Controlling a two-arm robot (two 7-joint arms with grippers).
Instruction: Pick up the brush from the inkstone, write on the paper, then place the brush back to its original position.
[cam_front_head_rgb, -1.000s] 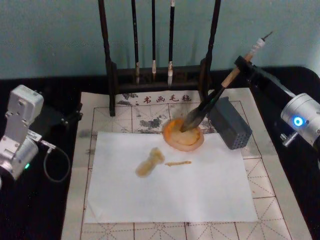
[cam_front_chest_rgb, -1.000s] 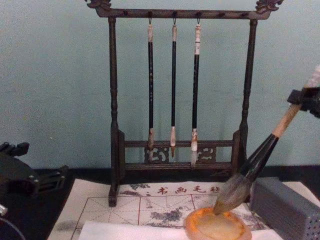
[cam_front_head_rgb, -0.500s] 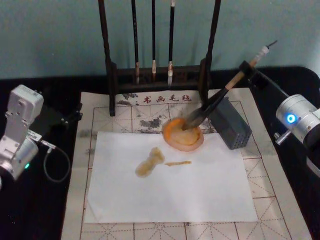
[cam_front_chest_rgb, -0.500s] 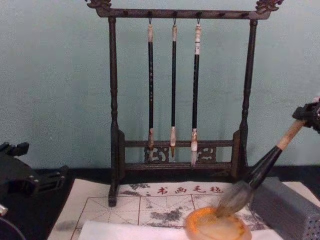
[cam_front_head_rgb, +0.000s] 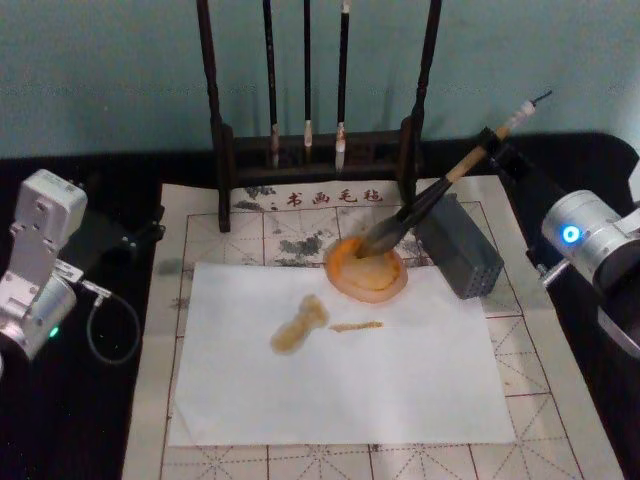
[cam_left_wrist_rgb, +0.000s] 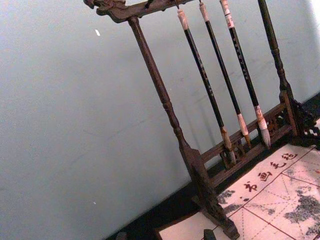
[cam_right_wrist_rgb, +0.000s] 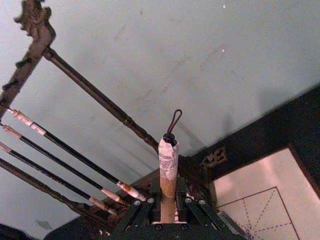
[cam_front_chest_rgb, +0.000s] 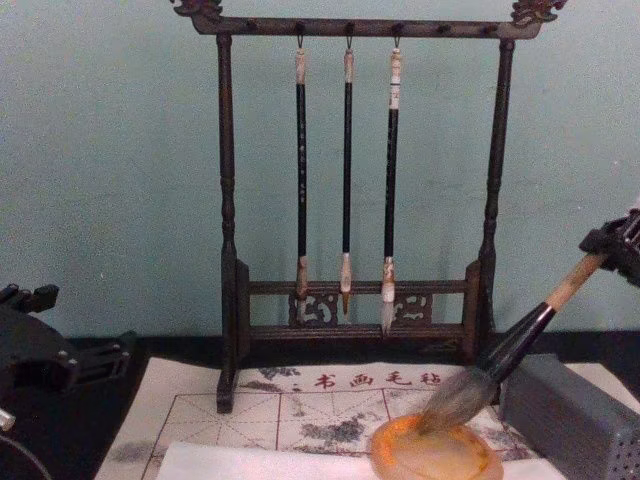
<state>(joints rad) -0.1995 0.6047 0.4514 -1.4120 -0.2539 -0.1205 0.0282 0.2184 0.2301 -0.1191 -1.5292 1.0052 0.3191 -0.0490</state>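
I see the right gripper clamped on the brush handle. The bristles rest in the inkstone and the handle leans toward two o'clock. The left gripper is parked at nine o'clock.

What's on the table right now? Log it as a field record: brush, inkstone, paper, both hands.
brush: tilted, bristles down in the inkstone, handle leaning up toward the right
inkstone: orange dish at the paper's far edge
paper: white sheet bearing an ochre blot and a short stroke
right hand: shut on the brush's upper handle
left hand: parked at the left, off the mat
rack: three thin brushes hanging behind
grey block: right of the inkstone
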